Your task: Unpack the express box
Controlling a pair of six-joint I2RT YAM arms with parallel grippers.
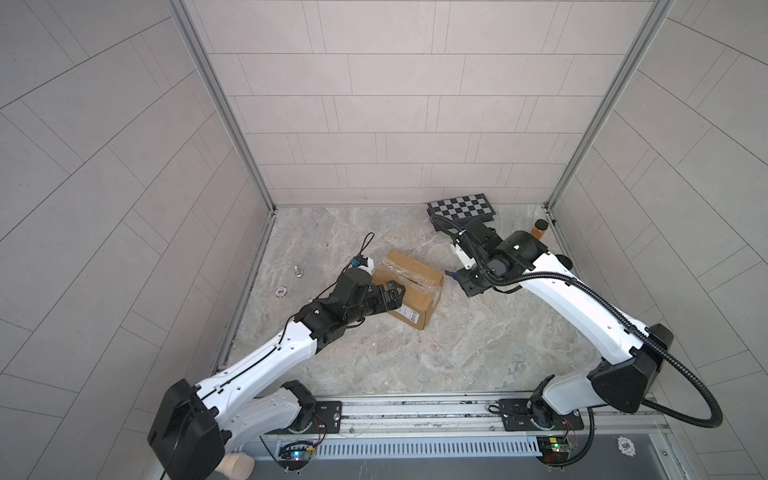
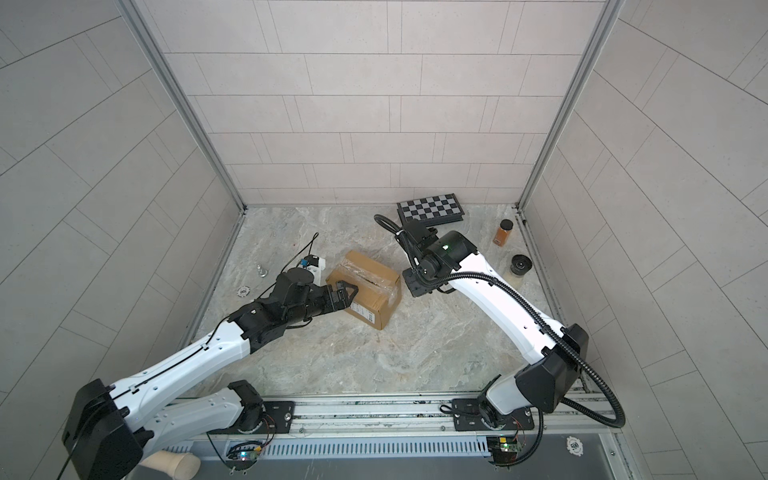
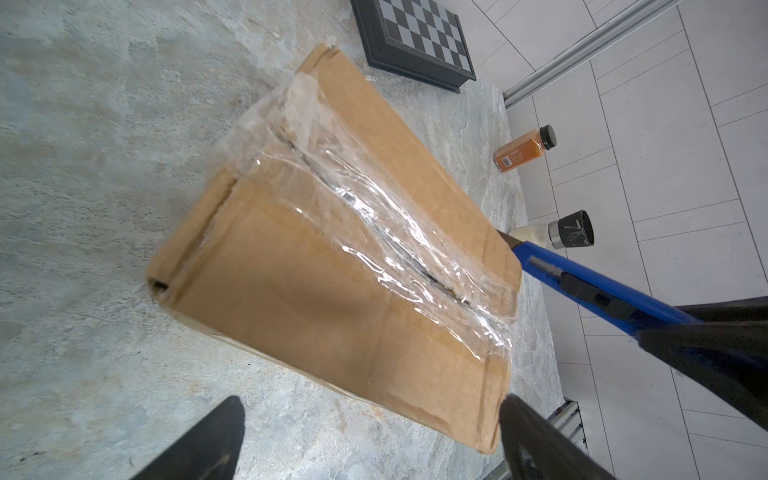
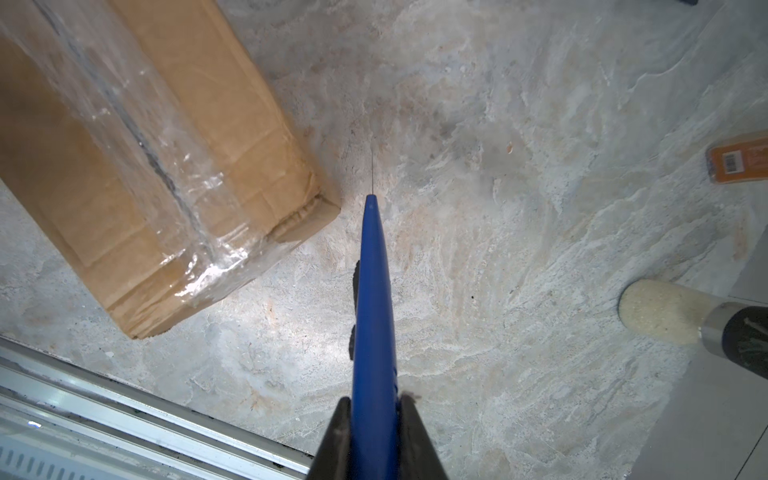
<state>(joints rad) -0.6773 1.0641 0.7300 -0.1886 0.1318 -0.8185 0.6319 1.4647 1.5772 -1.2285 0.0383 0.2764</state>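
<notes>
The express box is a brown carton lying on the stone tabletop, with wrinkled clear tape along its top seam. My left gripper is open wide at the box's left end. One fingertip is beside a box corner and one is over bare table. My right gripper is shut on a blue utility knife. The knife points past the box's right end, and its thin blade is clear of the cardboard.
A black-and-white checkered case lies at the back. An orange spice jar and a black-capped jar of pale grains stand by the right wall. A chip and a metal piece lie left. An aluminium rail runs along the front.
</notes>
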